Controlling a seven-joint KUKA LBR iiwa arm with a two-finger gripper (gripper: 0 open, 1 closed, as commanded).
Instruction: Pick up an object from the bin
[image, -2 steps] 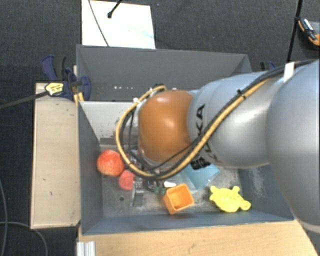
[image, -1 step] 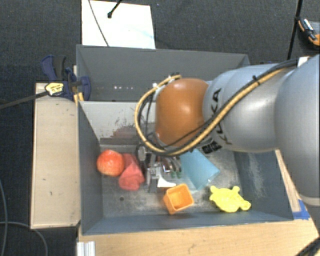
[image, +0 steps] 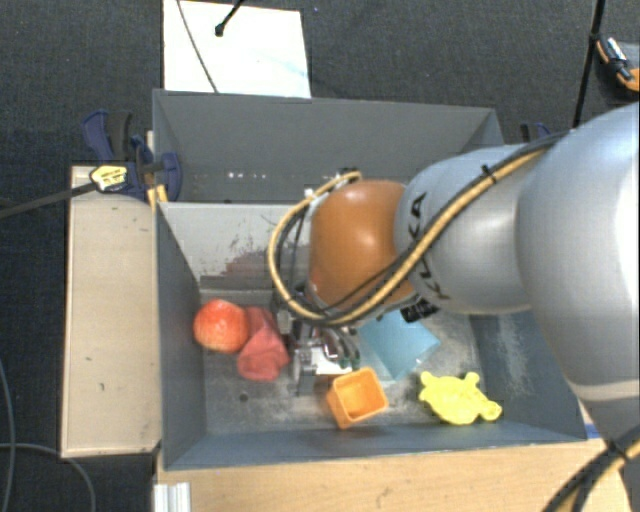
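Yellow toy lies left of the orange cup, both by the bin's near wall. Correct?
No. The camera view shows the yellow toy right of the orange cup, not left. Both do lie by the bin's near wall.

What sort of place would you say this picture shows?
Most likely a robotics lab's bin-picking test cell: a grey metal bin holds small loose toys, such as an orange cup and a yellow figure, and a cabled robot arm reaches into it, its gripper low beside a red lump.
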